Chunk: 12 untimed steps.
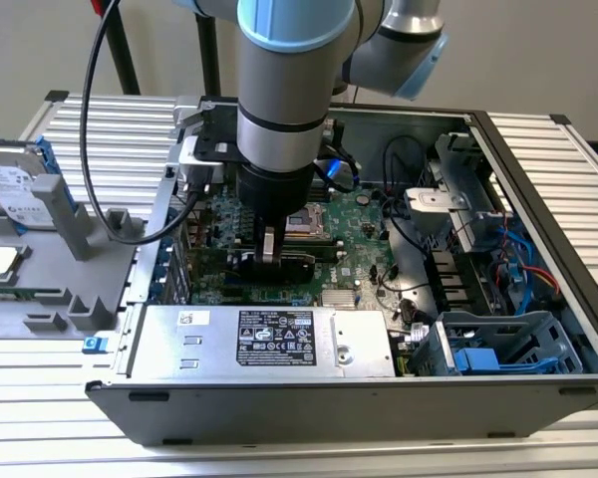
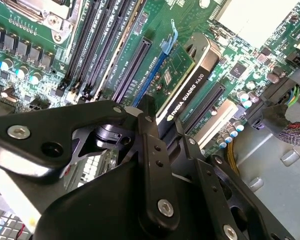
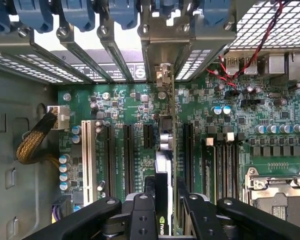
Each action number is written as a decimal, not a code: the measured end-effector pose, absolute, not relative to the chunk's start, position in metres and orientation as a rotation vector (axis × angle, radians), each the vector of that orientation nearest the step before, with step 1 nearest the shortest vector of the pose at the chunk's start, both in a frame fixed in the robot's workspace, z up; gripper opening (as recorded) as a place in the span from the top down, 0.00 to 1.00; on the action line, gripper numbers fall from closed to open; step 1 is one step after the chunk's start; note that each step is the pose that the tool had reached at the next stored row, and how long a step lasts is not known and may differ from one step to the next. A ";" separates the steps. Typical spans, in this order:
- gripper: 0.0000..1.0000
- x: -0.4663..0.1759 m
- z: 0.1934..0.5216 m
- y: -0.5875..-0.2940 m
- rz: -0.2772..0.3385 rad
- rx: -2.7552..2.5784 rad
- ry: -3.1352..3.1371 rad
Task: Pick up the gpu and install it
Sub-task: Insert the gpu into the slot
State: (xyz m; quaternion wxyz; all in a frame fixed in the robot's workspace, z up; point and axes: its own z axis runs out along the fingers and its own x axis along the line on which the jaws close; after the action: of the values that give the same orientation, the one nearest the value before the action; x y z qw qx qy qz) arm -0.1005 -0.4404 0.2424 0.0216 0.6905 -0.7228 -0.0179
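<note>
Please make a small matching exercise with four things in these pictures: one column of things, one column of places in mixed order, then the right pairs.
Things:
1. gpu
2. hard drive
3. power supply
4. claw

Places:
A. on the grey stand outside the case
B. along the case's near wall in the exterior view
C. edge-on among the motherboard's slots
D. clamped on the card

Pairs: 1-C, 2-A, 3-B, 4-D

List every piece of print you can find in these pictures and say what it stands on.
gpu: white maker's lettering along its black edge, left unquoted.
power supply label: too small to read.
hard drive label: too small to read.
motherboard: tiny white markings, unreadable.
</note>
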 end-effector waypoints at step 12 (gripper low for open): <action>1.00 -0.100 0.244 -0.440 -0.055 2.139 -2.240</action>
State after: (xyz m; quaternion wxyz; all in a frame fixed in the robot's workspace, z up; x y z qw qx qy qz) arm -0.1004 -0.4405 0.2442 0.0219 0.6905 -0.7228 -0.0178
